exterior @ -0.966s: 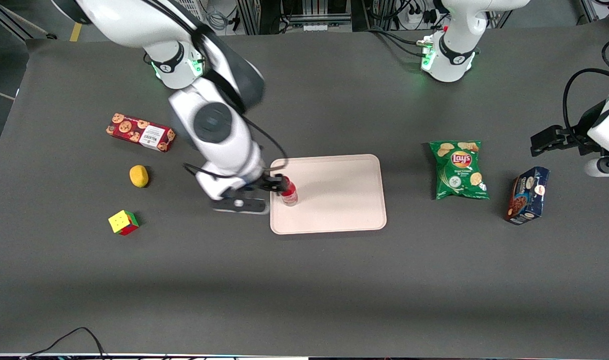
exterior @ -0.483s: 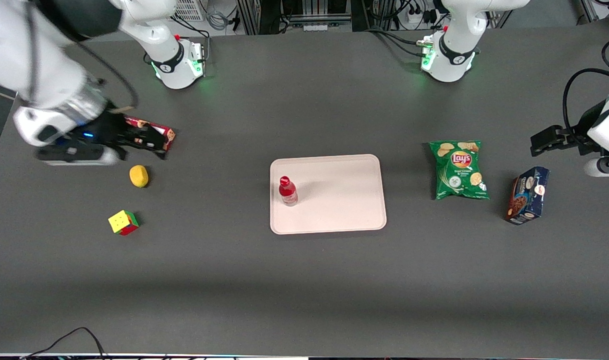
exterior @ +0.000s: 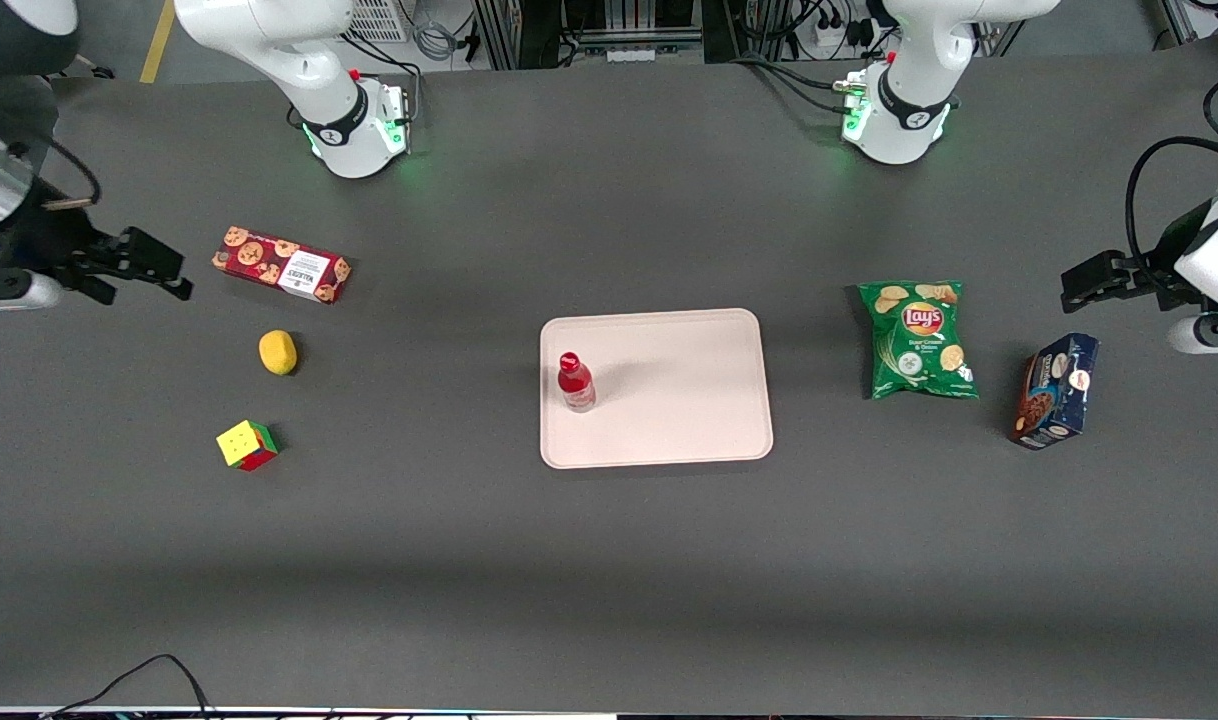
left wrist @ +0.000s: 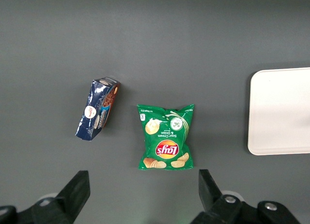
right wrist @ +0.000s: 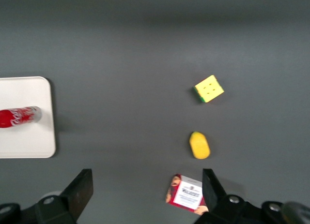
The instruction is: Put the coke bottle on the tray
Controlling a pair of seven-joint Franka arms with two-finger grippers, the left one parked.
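The coke bottle (exterior: 575, 382), with red cap and red label, stands upright on the pinkish-beige tray (exterior: 679, 400), close to the tray's edge toward the working arm's end. It also shows in the right wrist view (right wrist: 19, 116) on the tray (right wrist: 26, 144). My right gripper (exterior: 164, 272) is open and empty. It hangs high at the working arm's end of the table, well away from the tray and beside the red cookie box (exterior: 281, 264). In the right wrist view the gripper (right wrist: 146, 185) has nothing between its fingers.
A lemon (exterior: 278, 352) and a colour cube (exterior: 247, 445) lie nearer the front camera than the cookie box. A green Lay's bag (exterior: 917, 338) and a dark blue box (exterior: 1054, 390) lie toward the parked arm's end.
My gripper let go of the bottle at the tray's edge and withdrew toward the working arm's end, past the cookie box. The bottle stays upright on the tray.
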